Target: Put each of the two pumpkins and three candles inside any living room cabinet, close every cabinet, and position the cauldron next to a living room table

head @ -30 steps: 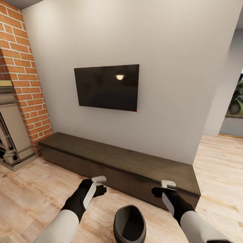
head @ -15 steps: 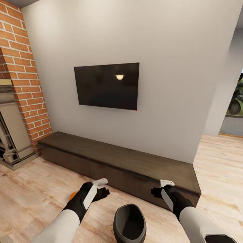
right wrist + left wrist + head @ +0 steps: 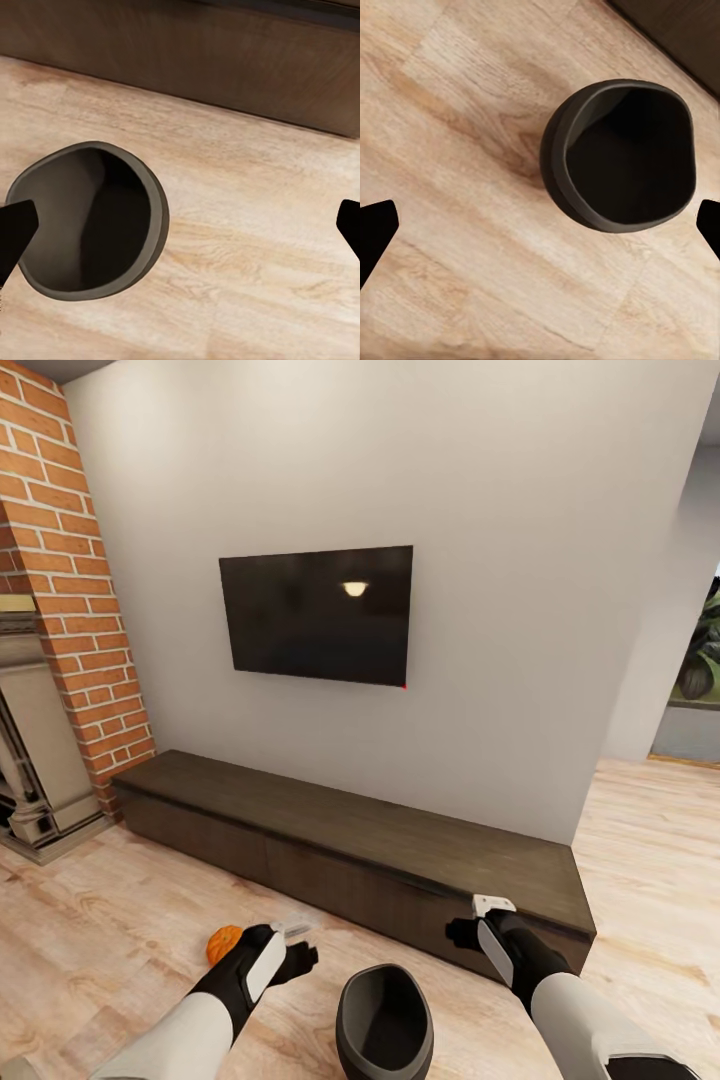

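- Head view: the cauldron (image 3: 385,1022), dark and open-topped, stands on the wood floor (image 3: 90,930) just in front of the long dark cabinet (image 3: 350,850), whose drawer fronts are all shut. One orange pumpkin (image 3: 224,944) lies on the floor left of the cauldron, beside the left gripper (image 3: 297,938). The right gripper (image 3: 480,920) hangs to the cauldron's right, near the cabinet front. A black TV (image 3: 317,616) hangs on the wall above the cabinet (a brick fireplace (image 3: 50,660) stands at its left end).
- Left wrist view: the left gripper's fingertips (image 3: 376,232) are spread wide above the floor, the cauldron (image 3: 619,154) between them, nearer one tip.
- Right wrist view: its fingertips (image 3: 15,229) are likewise wide apart, with the cauldron (image 3: 86,229) by one tip and the cabinet (image 3: 187,52) front beyond.
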Tool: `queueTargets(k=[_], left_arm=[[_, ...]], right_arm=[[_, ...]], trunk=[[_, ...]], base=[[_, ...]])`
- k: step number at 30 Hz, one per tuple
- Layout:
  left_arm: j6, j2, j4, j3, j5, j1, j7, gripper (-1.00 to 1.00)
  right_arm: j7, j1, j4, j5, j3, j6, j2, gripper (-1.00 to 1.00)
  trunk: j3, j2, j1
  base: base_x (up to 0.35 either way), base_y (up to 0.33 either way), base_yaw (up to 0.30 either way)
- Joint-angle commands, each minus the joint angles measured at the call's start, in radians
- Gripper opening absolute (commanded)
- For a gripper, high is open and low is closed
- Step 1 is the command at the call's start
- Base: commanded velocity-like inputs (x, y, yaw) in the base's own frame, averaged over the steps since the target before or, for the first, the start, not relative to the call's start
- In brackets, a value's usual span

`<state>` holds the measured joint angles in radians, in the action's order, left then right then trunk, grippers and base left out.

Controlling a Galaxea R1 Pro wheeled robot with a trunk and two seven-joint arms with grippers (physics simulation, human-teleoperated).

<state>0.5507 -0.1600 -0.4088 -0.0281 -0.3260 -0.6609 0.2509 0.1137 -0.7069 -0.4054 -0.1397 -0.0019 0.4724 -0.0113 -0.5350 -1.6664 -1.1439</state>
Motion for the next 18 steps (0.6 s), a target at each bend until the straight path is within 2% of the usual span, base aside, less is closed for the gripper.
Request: queueTargets(k=[1, 3, 9, 18], left_arm=[[0.001, 0.001, 0.002, -0.003, -0.011, 0.0, 0.007, 1.0], [-0.001, 0.002, 0.004, -0.003, -0.01, 0.0, 0.007, 1.0], [-0.003, 0.005, 0.008, -0.003, -0.01, 0.0, 0.009, 1.0], [-0.004, 0.004, 0.014, -0.002, -0.01, 0.0, 0.01, 1.0]], right_arm=[[0.002, 0.0, -0.001, -0.01, 0.0, 0.004, 0.0, 1.0], [-0.002, 0.0, 0.002, -0.01, 0.0, 0.004, -0.001, 1.0], [-0.014, 0.0, 0.027, -0.008, 0.003, 0.003, -0.002, 1.0], [-0.029, 0.001, 0.034, -0.004, 0.005, 0.003, -0.021, 1.0]], trunk=[[-0.001, -0.001, 0.0], [-0.001, -0.001, 0.0], [-0.02, -0.043, -0.023], [-0.048, -0.106, -0.057]], base=[[0.0, 0.0, 0.0], [0.0, 0.0, 0.0], [0.0, 0.0, 0.0], [0.0, 0.0, 0.0]])
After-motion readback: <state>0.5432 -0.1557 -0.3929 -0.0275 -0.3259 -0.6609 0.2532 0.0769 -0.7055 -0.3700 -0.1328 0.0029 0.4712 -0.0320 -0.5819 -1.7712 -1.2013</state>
